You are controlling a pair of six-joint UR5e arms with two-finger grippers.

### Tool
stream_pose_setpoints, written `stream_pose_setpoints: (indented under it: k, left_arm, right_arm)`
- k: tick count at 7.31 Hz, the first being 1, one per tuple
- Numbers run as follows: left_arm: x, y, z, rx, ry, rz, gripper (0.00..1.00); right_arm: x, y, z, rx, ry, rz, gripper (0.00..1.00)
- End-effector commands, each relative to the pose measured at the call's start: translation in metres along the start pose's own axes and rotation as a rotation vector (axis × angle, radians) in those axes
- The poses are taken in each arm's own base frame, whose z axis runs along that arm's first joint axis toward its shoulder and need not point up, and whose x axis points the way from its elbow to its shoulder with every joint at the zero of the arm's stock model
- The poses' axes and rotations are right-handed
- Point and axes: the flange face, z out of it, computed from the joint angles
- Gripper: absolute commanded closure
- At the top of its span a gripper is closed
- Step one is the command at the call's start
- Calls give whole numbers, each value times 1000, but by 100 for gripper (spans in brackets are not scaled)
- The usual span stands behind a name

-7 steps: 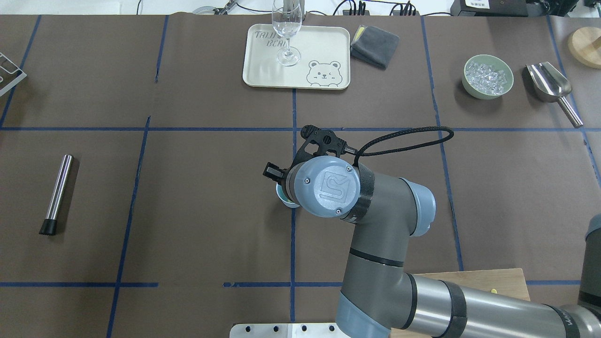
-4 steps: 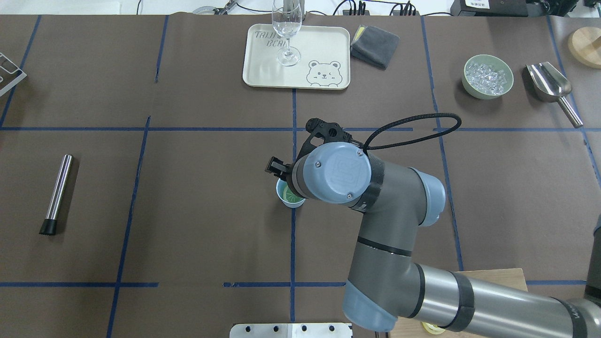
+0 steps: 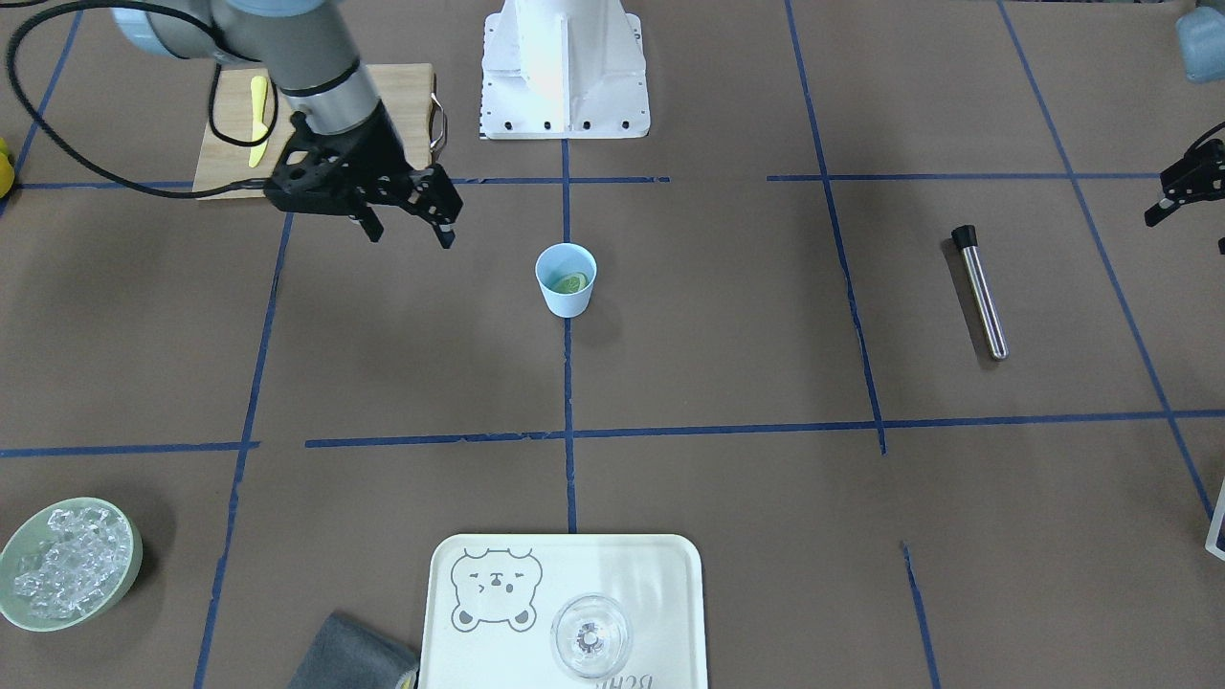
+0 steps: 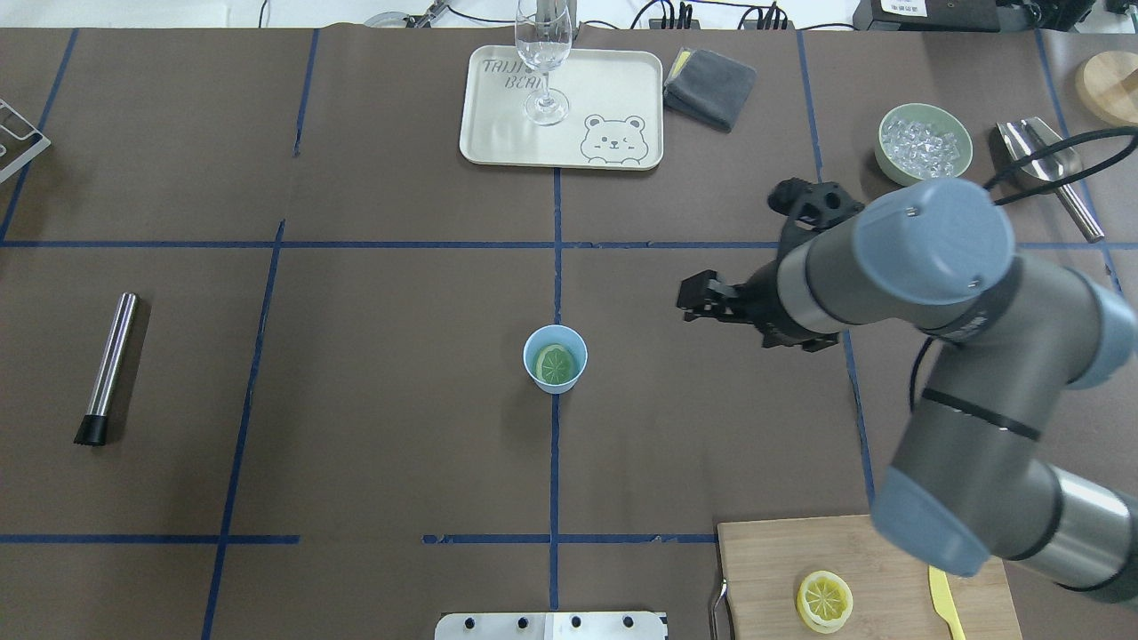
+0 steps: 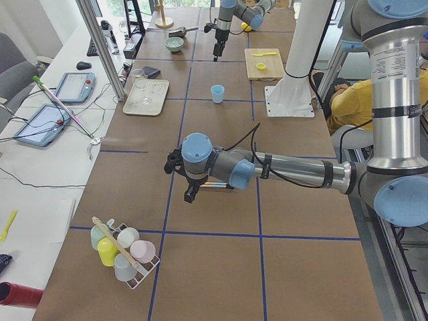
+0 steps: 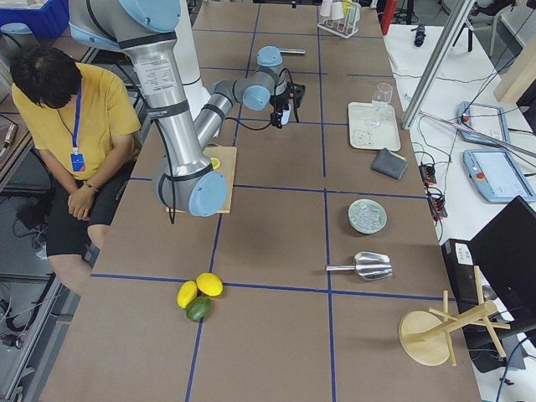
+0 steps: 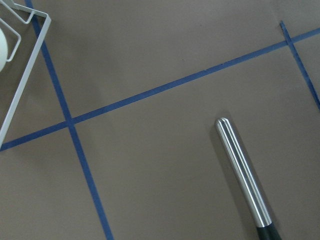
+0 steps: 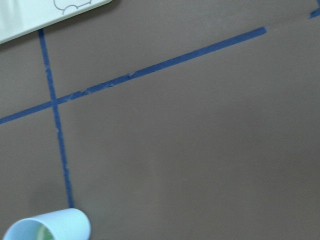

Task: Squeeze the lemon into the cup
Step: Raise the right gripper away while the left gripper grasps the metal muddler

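Observation:
The light-blue cup (image 4: 555, 358) stands upright at the table's middle, on a blue tape line. A round lemon slice (image 4: 555, 364) lies flat inside it, cut face up; it also shows in the front view (image 3: 571, 283). My right gripper (image 4: 698, 307) hangs above the table to the cup's right, well clear of it. In the front view it (image 3: 410, 234) is open and empty. The cup's rim shows at the bottom left of the right wrist view (image 8: 47, 227). My left gripper (image 3: 1182, 191) is at the table's far left, half cut off in the front view; it is open.
A second lemon slice (image 4: 824, 600) and a yellow knife (image 4: 947, 604) lie on the wooden board (image 4: 765, 578) at front right. At the back are a tray (image 4: 613, 80) with a glass (image 4: 544, 62), a grey cloth (image 4: 709, 86), an ice bowl (image 4: 923, 144) and a scoop (image 4: 1040, 160). A steel muddler (image 4: 111, 364) lies at left.
My right arm has swung from over the cup to the right and back. The cup with the slice in it now stands uncovered.

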Motion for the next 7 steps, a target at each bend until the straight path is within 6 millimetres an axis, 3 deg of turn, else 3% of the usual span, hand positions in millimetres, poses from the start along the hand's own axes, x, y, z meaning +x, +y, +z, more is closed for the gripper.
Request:
stream_pose_setpoints:
  k: [1,3,5,6,7]
  left_arm:
    - [41,-15,46,9,-15,-99,0]
    - [80,-28,112,-4,-112,-138,2]
    - [66,-52,147,-42,-132,-195,9]
    - [76,-51,176,-82,-135,-243,11]
    - [83,-57,184,-92,-129,-248,13]
  right_arm:
    - [108,-29,-41,-27,70,-110,0]
    - [163,-48,-53,-41,113,-171,0]
    - [176,-52,-53,-48,110,-177,0]
    - [176,-53,-51,-50,112,-177,0]
    - [176,-53,-51,-50,112,-177,0]
